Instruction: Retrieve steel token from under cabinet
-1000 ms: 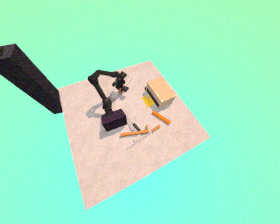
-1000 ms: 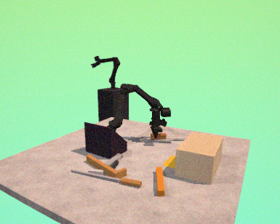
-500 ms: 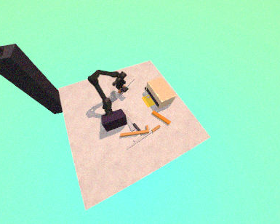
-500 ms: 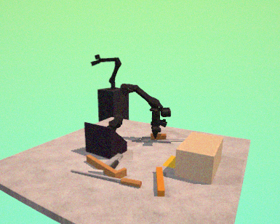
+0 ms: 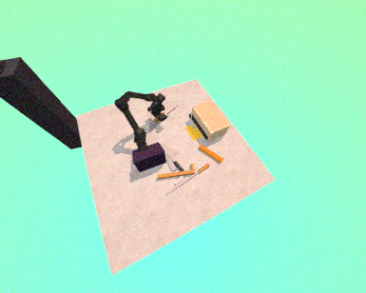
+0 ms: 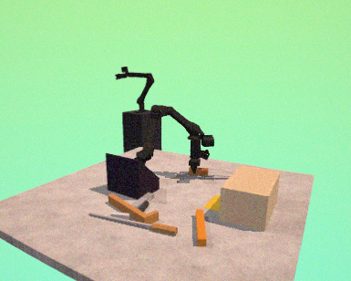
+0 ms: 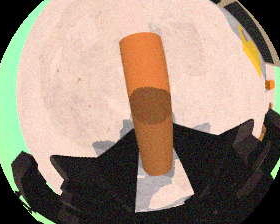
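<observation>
My gripper (image 5: pixel 161 118) (image 6: pixel 194 171) (image 7: pixel 152 129) points down and is shut on the orange handle of a thin rod tool (image 6: pixel 201 171) (image 7: pixel 145 62). Its grey rod (image 5: pixel 172 110) (image 6: pixel 221 178) extends toward the back right, low over the table; I cannot tell if it touches. The beige cabinet (image 5: pixel 212 116) (image 6: pixel 243 205) stands to the right of the gripper in the top view. The yellow marked area (image 5: pixel 193 134) (image 6: pixel 212 203) (image 7: pixel 251 54) lies before its dark slotted front. A small grey patch shows at the yellow area's edge; I cannot tell whether it is the token or shadow.
An orange bar (image 5: pixel 210 153) (image 6: pixel 201 228) lies near the cabinet. An orange hooked bar (image 5: pixel 173 175) (image 6: pixel 129 208), a second orange-handled rod (image 5: pixel 203 167) (image 6: pixel 164 229) and a dark-handled tool (image 5: pixel 179 166) (image 6: pixel 144 206) lie near the arm's base. A dark pillar (image 5: pixel 40 95) (image 6: pixel 131 130) stands beyond the table.
</observation>
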Available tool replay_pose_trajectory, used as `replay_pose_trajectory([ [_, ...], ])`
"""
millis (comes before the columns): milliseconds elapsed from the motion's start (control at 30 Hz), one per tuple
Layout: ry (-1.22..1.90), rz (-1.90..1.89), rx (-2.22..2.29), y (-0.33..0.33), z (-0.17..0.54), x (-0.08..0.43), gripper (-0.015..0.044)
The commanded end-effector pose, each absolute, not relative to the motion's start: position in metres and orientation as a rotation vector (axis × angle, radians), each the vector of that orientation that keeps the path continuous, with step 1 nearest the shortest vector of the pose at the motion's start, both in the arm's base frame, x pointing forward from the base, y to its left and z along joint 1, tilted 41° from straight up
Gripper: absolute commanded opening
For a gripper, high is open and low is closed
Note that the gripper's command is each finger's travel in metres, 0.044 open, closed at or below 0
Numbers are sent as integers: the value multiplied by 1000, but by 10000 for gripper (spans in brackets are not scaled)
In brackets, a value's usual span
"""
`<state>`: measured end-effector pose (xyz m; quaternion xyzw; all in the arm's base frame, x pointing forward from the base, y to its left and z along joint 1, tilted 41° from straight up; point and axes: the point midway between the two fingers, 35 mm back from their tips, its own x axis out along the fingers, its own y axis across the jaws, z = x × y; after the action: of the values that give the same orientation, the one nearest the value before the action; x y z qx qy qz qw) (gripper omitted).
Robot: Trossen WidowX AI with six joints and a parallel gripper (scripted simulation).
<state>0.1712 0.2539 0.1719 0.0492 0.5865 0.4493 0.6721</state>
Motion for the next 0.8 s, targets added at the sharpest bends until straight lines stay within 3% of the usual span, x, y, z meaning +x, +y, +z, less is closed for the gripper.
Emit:
replay_pose_trajectory([
  [0,1331,989,138,254,174,173,0],
  [767,1419,868,275,254,174,173,0],
])
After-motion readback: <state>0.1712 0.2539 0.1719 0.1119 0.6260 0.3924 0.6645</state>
